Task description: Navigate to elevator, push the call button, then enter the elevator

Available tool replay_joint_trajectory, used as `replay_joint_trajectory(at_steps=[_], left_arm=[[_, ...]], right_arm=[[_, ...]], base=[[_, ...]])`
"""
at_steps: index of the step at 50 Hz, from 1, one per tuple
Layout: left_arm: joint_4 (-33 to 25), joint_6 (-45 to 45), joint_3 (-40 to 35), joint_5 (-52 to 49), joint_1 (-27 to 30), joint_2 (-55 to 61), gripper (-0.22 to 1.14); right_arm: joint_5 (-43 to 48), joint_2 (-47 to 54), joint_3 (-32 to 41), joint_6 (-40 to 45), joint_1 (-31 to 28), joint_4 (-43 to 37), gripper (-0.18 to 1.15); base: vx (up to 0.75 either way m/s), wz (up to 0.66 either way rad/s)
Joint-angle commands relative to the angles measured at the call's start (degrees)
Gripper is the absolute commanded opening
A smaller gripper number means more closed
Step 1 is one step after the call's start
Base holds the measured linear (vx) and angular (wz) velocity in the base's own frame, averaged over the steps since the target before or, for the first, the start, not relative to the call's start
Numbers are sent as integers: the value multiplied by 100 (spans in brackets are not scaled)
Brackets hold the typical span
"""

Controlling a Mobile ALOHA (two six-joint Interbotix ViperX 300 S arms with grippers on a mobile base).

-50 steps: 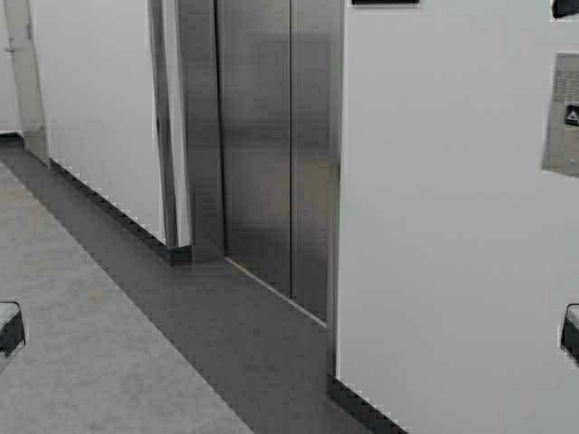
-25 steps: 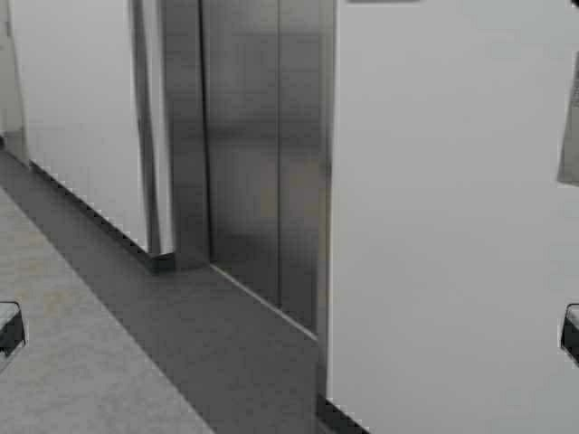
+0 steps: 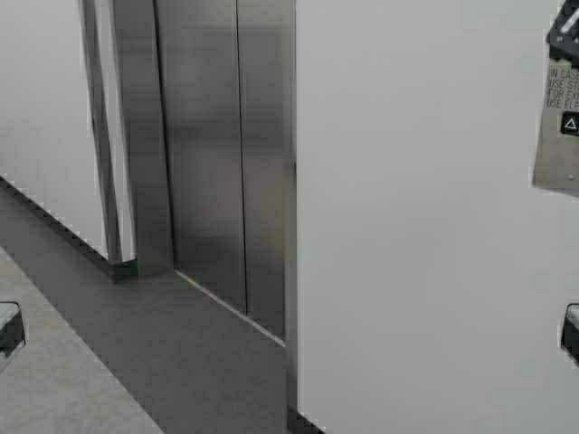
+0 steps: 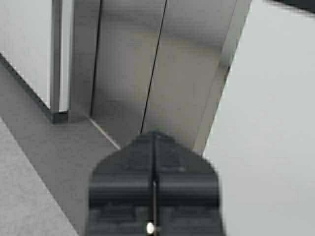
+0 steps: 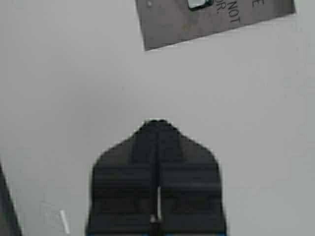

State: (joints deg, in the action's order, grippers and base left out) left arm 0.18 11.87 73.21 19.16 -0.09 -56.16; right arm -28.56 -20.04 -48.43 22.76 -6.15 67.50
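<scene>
Left pincer (image 4: pixel 154 142): fingers pressed together along a thin centre seam, nothing between them, pointing forward and level. In the high view only a small dark part of the left arm (image 3: pixel 9 330) shows at the left edge, held low. Right pincer (image 5: pixel 156 127): fingers likewise closed flat against each other, empty. The right arm (image 3: pixel 571 332) shows as a dark sliver at the right edge, equally low, and at the top right corner, raised in front of the call-button panel.
</scene>
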Motion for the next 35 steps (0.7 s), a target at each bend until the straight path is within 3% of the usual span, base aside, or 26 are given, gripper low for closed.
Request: replay_joint_trajectory(at_steps=[1,9,21,35], left_arm=[[-18,9,-114,0,0,-26,2],[-35,97,-105,-62,0,-167,2],[-35,132,-105,-79,0,-193,2],[-26,123,-97,-141,0,-211,2]], right_arm=[[-35,422,158,642,-18,870,6],[-79,958,167,1723,-9,1872,6],[-949,1846,308,3129,-9,3788,6],[-1090,2813,870,3331,387,4104,6]], base=[[11,-1],[10,0],[8,3],[3,2]])
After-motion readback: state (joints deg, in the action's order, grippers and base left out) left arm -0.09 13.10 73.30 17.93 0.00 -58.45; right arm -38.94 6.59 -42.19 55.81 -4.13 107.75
